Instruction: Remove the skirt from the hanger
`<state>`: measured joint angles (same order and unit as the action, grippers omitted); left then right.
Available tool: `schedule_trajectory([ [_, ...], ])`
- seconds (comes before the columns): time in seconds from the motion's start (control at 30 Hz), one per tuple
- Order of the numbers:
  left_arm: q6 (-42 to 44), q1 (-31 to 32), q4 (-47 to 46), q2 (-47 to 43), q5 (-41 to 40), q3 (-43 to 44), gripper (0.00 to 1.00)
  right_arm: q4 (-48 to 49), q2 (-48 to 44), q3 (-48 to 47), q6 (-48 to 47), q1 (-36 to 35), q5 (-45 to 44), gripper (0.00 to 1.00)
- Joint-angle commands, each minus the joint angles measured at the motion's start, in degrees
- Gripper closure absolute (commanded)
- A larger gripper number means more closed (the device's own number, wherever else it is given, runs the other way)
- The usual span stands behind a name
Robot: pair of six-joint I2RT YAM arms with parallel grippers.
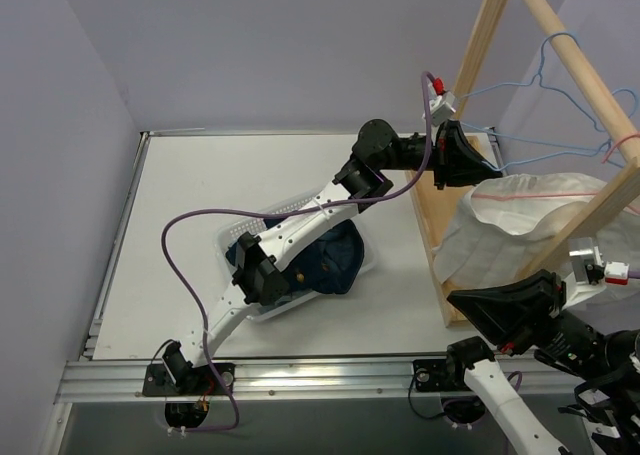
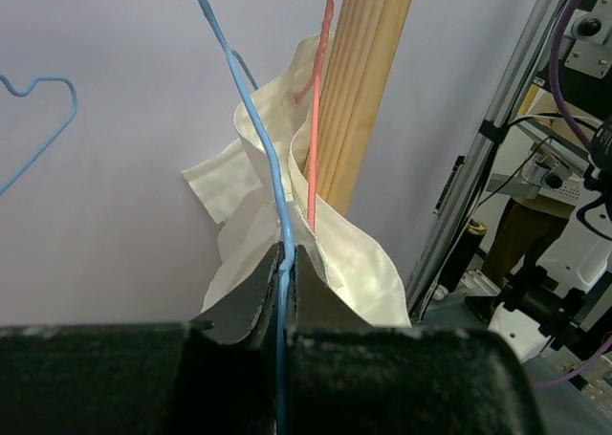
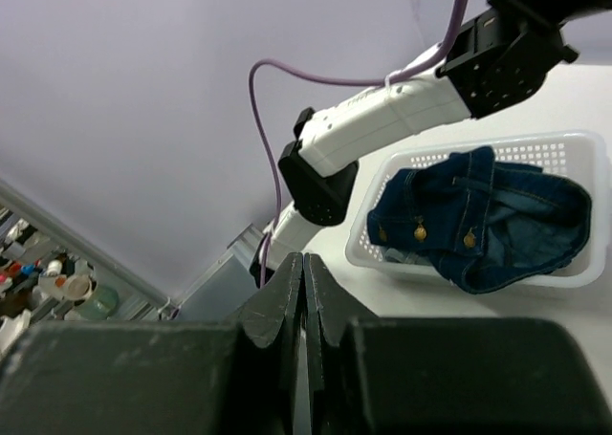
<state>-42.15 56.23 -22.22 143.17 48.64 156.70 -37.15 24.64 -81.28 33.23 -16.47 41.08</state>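
The white skirt (image 1: 520,225) hangs on a pink wire hanger at the wooden rack (image 1: 480,45) on the right. My left gripper (image 1: 478,165) reaches to the rack and is shut on a blue hanger wire. In the left wrist view the blue wire (image 2: 258,129) runs between the closed fingers of the gripper (image 2: 285,253), with the skirt (image 2: 363,263) and a pink hanger wire just behind. My right gripper (image 1: 457,298) is beside the skirt's lower edge. In the right wrist view it (image 3: 302,263) is shut with nothing in it.
A white basket (image 1: 300,207) with a blue denim garment (image 1: 330,260) stands mid-table under the left arm; both show in the right wrist view, the basket (image 3: 402,253) and the denim (image 3: 478,215). The rack's wooden post (image 2: 368,81) stands right behind the hanger wire.
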Motion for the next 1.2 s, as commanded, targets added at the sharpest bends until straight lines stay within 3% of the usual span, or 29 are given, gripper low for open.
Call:
schedule_trajectory([
  [0.0, 0.42, -1.99, -12.39, -7.47, 2.33, -0.43, 0.98, -0.99, 4.53, -4.59, -0.80, 0.39, -5.38, 1.00],
  [0.13, -6.54, -3.93, -19.00, -7.82, 4.97, -0.79, 0.98, -0.75, 5.07, -5.83, -0.98, 0.39, -7.42, 1.00],
  [0.2, -4.09, -3.32, -12.26, -6.69, 5.93, 3.32, 0.98, 0.75, 4.36, -4.60, -0.01, 0.39, -6.89, 1.00],
  [0.3, -2.23, -2.18, -9.34, -5.89, 7.52, 4.84, 0.98, 2.51, 3.22, -2.50, 0.78, 0.39, -6.80, 1.00],
  [0.73, -1.79, 3.71, -11.09, -2.55, -8.64, 5.28, 0.98, 4.89, 1.55, -0.12, 3.68, 1.09, -7.24, 1.00],
  [0.87, -2.67, 2.84, -13.12, -2.98, -8.83, 8.18, 0.98, 4.89, 0.58, 1.56, 3.77, 1.70, -6.54, 1.00],
  [1.03, -5.21, 0.64, -19.50, -10.35, -8.74, -5.07, 0.98, 3.49, 0.49, -0.28, 3.33, 1.70, -6.71, 1.00],
  [1.17, -6.97, -1.29, -18.56, -10.72, -8.56, -8.34, 0.98, 1.82, 0.76, -2.04, 2.36, 1.70, -7.33, 1.00],
])
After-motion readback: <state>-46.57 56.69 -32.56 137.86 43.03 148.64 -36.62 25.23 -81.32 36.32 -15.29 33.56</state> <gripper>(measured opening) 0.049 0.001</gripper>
